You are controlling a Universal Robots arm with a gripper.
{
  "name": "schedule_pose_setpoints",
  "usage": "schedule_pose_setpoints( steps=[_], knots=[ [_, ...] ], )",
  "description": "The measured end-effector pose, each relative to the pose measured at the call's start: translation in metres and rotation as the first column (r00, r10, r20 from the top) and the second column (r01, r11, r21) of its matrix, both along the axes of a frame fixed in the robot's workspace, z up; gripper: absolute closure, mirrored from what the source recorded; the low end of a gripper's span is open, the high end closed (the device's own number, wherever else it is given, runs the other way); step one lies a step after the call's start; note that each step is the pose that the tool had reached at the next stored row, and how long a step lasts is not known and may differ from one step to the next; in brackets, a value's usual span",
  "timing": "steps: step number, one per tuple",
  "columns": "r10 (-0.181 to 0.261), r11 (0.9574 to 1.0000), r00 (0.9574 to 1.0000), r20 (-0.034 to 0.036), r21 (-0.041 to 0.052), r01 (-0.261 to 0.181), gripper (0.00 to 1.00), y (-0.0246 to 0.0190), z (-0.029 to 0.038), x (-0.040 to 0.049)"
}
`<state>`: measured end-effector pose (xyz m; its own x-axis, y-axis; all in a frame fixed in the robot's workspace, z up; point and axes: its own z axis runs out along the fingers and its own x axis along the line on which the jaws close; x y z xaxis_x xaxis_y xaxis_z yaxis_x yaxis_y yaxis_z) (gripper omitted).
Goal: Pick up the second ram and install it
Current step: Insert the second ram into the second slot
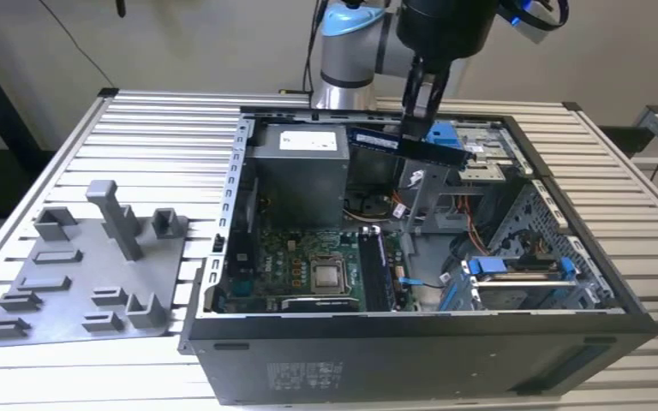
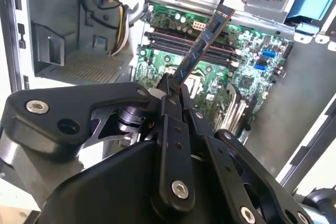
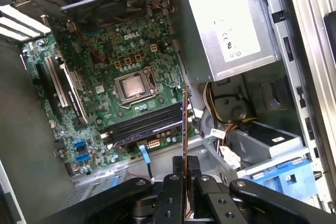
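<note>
Arm stands at 12 o'clock in the exterior view. The wrist is overhead and the pincer points straight down toward 6 o'clock. Fingers are drawn together, clamped on the memory stick. Black finger links are folded inward in both wrist views.

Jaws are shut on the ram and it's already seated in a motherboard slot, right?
Not seated. The jaws are shut on the ram, but the exterior view shows it held in the air above the open case, well off the motherboard.
</note>
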<state>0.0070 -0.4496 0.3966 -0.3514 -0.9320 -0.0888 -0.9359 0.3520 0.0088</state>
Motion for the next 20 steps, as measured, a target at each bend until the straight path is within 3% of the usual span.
schedule_pose_setpoints(
  steps=[5,10,20],
  knots=[
    [-0.052,0.9986,0.9986,0.0,0.0002,0.052,0.86,-0.0001,-0.0002,0.0],
    [-0.103,0.9946,0.9946,0.0,0.0001,0.103,0.86,0.0,-0.0003,0.0],
    [-0.199,0.98,0.98,0.0,0.0,0.199,0.86,0.0,-0.0004,0.0]
  ],
)
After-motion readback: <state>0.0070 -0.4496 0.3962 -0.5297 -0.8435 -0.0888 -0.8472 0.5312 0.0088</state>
